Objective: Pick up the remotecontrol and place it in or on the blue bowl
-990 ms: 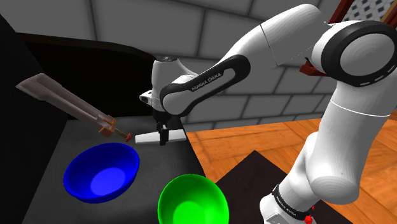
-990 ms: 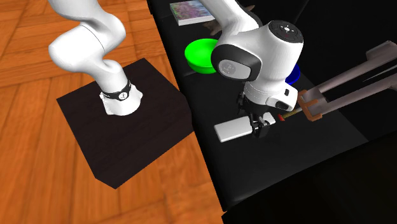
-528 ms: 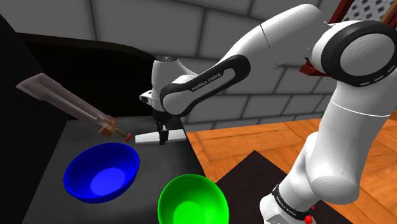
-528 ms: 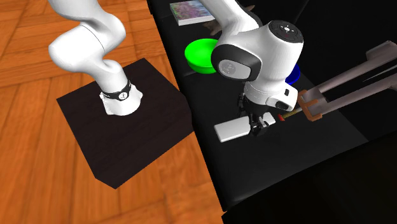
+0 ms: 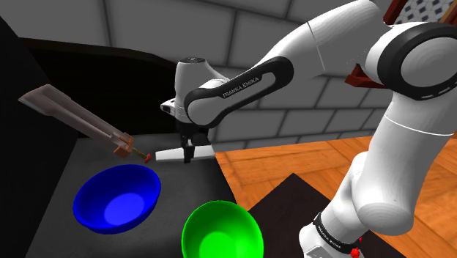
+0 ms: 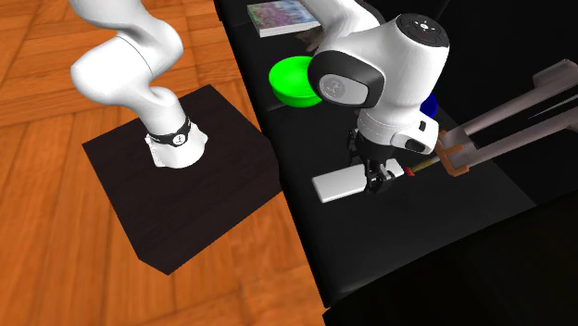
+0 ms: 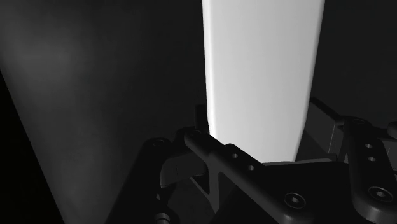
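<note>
the white arm bends down over the dark tabletop. the blue bowl sits just beside the green bowl. the white remote control is beyond the blue bowl, apart from it, near the tabletop's edge. the tool has its fingers closed on the middle of it.

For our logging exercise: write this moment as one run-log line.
phase: grasp | gripper: shut on white remote control | blue bowl: empty

text: "FRANKA EMIKA" | on: arm's dark forearm link | view: shoulder | other legible text: none
</note>
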